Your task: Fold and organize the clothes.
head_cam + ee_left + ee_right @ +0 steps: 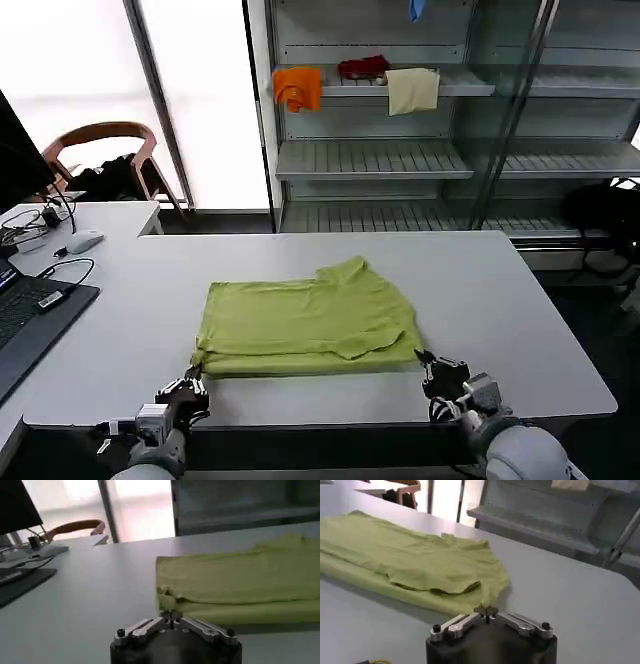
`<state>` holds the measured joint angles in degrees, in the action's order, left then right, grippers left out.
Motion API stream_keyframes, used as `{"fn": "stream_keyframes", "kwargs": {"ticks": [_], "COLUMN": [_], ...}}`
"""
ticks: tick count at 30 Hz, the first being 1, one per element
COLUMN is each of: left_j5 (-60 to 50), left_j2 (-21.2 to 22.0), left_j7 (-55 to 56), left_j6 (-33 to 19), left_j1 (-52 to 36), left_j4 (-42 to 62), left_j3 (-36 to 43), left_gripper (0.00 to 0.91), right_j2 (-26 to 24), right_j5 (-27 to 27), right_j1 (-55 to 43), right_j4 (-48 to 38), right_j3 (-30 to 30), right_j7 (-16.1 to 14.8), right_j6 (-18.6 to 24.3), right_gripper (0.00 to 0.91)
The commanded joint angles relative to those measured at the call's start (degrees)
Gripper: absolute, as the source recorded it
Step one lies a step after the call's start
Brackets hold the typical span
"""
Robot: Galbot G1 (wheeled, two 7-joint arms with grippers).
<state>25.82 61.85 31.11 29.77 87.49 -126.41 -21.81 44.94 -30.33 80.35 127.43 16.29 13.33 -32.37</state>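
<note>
The clothes are one lime yellow-green T-shirt [300, 318], lying folded into a flat rectangle in the middle of the white table [520, 330]. A sleeve flap lies on top of it toward the right. My left gripper [193, 378] is at the shirt's near left corner, shut, its tips pinching the fabric edge. The left wrist view has the left gripper [171, 614] closed right at the bunched corner of the T-shirt [240, 580]. My right gripper [428, 362] is shut at the near right corner. There the right gripper [486, 611] meets the T-shirt [410, 560] where its edge runs down into the tips.
A laptop [25, 320], a mouse [83, 240] and cables lie on the left of the table. A chair [105, 150] stands behind them. A shelf behind the table holds an orange cloth [297, 88], a dark red cloth [362, 68] and a cream cloth [412, 90].
</note>
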Motion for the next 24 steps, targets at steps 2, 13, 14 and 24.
{"fn": "stream_keyframes", "kwargs": {"ticks": [2, 13, 14, 24], "left_j5": [-3.43, -4.65, -4.54, -5.75], "left_j2": [2.04, 1.62, 1.31, -2.42], "left_j7": [14.53, 15.05, 15.10, 9.68], "left_j6": [-1.02, 0.86, 1.37, 2.91], "left_j1": [11.34, 11.20, 10.99, 5.59], "left_j4": [-7.23, -10.16, -11.02, -19.29], "left_j3": [0.05, -0.15, -0.42, -0.93], "left_gripper": [0.645, 0.907, 0.907, 0.907], "right_j2": [-1.81, -0.26, -0.16, 0.08], "right_j5": [-0.19, -2.98, -3.74, -8.95], "right_j1": [9.96, 11.71, 12.02, 8.50], "right_j4": [4.37, 6.99, 7.75, 10.18], "right_j3": [1.89, 3.91, 4.70, 15.27], "right_j7": [0.73, 8.59, 9.54, 16.02], "right_j6": [-0.40, -0.45, -0.63, -0.15], "right_gripper": [0.000, 0.907, 0.907, 0.907]}}
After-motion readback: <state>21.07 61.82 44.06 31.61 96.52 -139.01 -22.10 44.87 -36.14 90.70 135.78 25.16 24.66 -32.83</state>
